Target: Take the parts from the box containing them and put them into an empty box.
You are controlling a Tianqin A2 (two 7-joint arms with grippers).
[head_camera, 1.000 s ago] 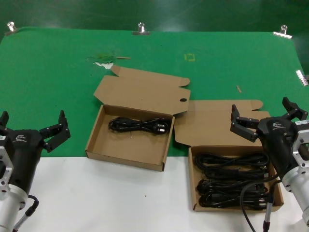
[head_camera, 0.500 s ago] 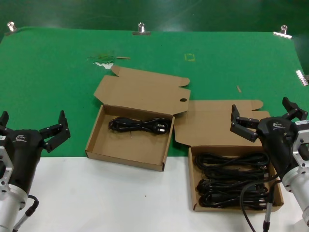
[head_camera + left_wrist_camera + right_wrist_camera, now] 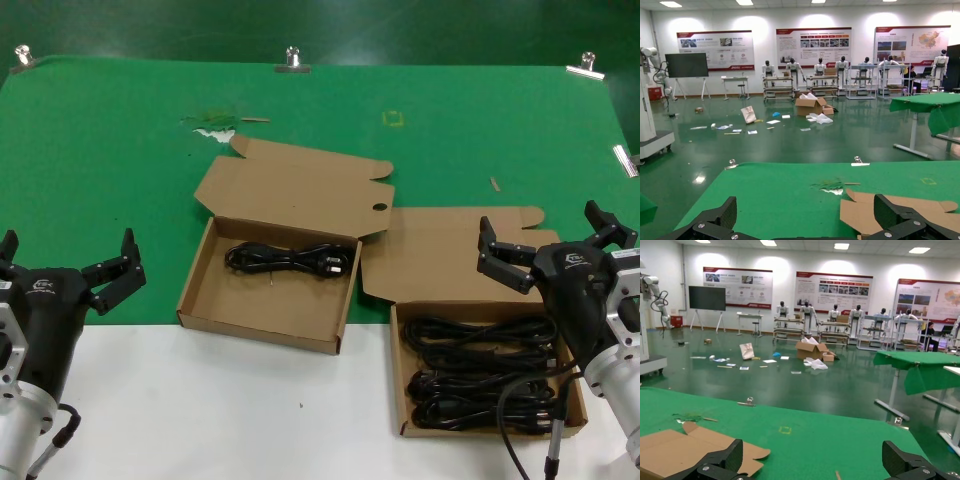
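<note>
Cables [image 3: 478, 372] fill the square box [image 3: 482, 430] at the near right of the tabletop [image 3: 120, 150] in the head view, stacked in bundles whose long axes run left to right, across the box. The right claw [image 3: 555, 240] hangs over that box's far edge and plain lid, so the bundles lie just nearward and below it; its fingers stand spread apart. The wide box [image 3: 262, 318] with the holed lid sits to the left, touching the square box's lid at its corner, and already holds one cable [image 3: 290, 260] lying the same way. The left claw [image 3: 68, 262] waits at the near left, also spread, well apart from both boxes. By my judgement the right arm is the nearer one for the next pick, and it needs to close across a bundle's narrow width.

Left wrist view: the left claw [image 3: 802, 220] shows both fingertips wide apart above green cloth, with the wide box's lid [image 3: 890, 212] ahead.

Right wrist view: the right claw [image 3: 812, 462] is likewise spread, a cardboard lid [image 3: 685, 450] beside one finger; the cables are out of sight below.
</note>
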